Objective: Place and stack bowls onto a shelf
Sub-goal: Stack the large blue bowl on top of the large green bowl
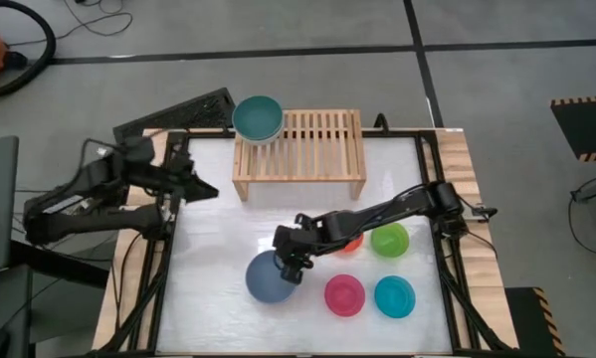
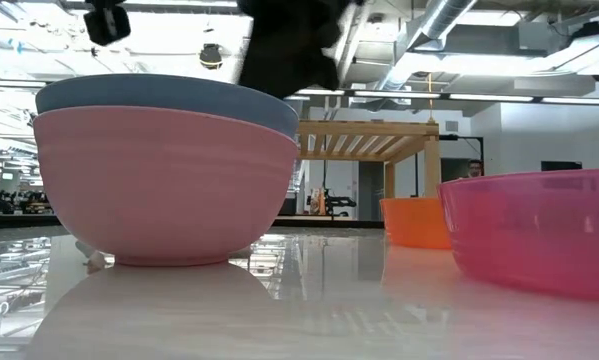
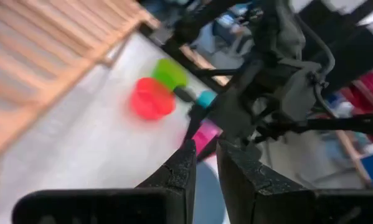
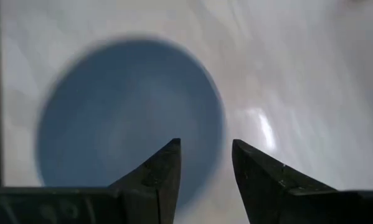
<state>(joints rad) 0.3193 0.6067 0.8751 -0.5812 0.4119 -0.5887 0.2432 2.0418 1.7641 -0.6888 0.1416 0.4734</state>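
Right end effector point(image 1: 290, 267) hovered over the slate-blue bowl point(image 1: 273, 278), fingers parted moderately with nothing between them. Slate-blue bowl sat nested in the pink bowl point(image 2: 169, 190) on the desk point(image 1: 218, 249), well apart from the shelf point(image 1: 317, 149). Teal bowl point(image 1: 258, 117) rested on the shelf's left end. Left end effector point(image 3: 203, 171) moved high over the desk's left side, fingers nearly together, empty. Step judged: picking up the stacked pair. Next move called for lowering onto the rim, closing, then carrying to the shelf. No brands, labels or writing legible.
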